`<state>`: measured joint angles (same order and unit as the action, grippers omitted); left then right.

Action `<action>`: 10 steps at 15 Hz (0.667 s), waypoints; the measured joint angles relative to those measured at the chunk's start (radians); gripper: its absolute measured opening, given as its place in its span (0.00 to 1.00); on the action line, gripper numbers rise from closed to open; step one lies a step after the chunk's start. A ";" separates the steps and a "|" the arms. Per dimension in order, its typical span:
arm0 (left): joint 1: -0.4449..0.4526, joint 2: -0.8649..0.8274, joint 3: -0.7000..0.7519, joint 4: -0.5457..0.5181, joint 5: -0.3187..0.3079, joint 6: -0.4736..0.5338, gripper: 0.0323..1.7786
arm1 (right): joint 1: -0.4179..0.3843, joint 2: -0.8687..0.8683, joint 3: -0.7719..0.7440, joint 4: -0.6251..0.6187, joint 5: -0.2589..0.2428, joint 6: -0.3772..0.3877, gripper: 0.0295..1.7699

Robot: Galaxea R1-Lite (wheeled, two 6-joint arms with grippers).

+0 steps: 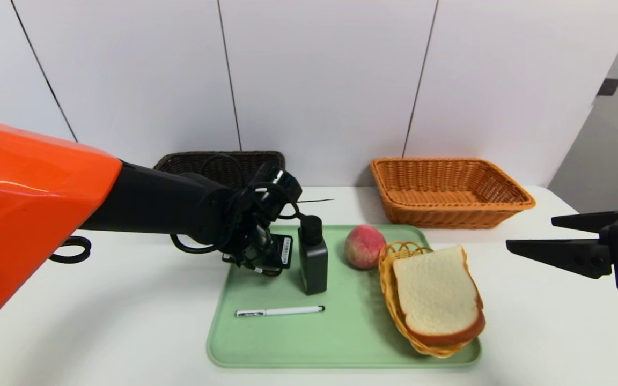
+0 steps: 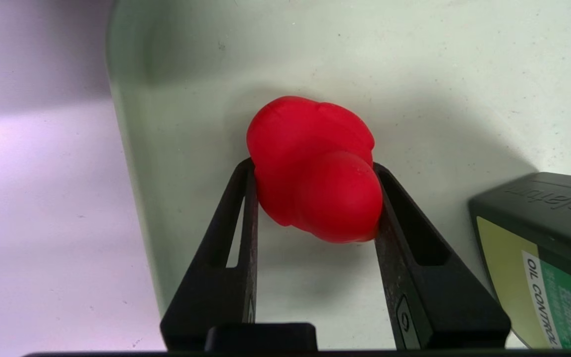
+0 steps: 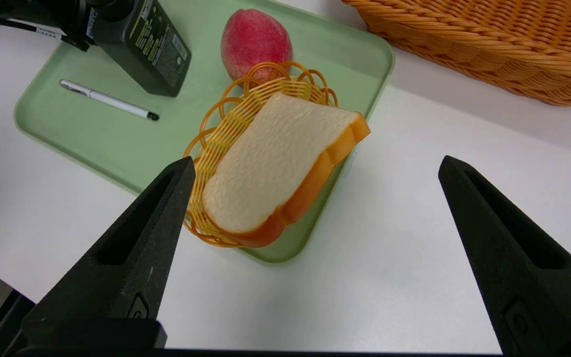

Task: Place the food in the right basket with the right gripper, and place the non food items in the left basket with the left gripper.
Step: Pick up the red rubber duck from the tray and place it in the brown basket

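My left gripper is shut on a lumpy red soft object low over the green tray's back left corner. In the head view the left gripper and its wrist hide that object. The dark brown left basket stands behind that arm. The peach lies on the tray, and the bread slice rests in a small yellow wicker dish. My right gripper hangs open over bare table to the right of the tray. The orange-tan right basket stands at the back right.
A dark rectangular bottle stands on the tray right beside the left gripper. A white pen lies in front of it. The white wall rises directly behind both baskets.
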<state>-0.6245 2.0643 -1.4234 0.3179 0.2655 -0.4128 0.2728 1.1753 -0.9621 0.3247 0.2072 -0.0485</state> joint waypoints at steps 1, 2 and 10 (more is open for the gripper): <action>0.000 -0.002 0.001 0.001 -0.001 0.000 0.38 | 0.000 -0.001 0.003 0.000 0.000 0.000 0.96; 0.000 -0.006 0.001 0.004 -0.001 0.000 0.38 | 0.000 -0.002 0.004 0.000 0.000 0.000 0.96; 0.013 -0.169 0.005 0.022 0.098 0.018 0.36 | -0.001 -0.008 0.007 -0.001 0.000 0.001 0.96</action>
<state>-0.6113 1.8953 -1.4181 0.3396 0.3632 -0.3949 0.2713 1.1674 -0.9553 0.3240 0.2068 -0.0479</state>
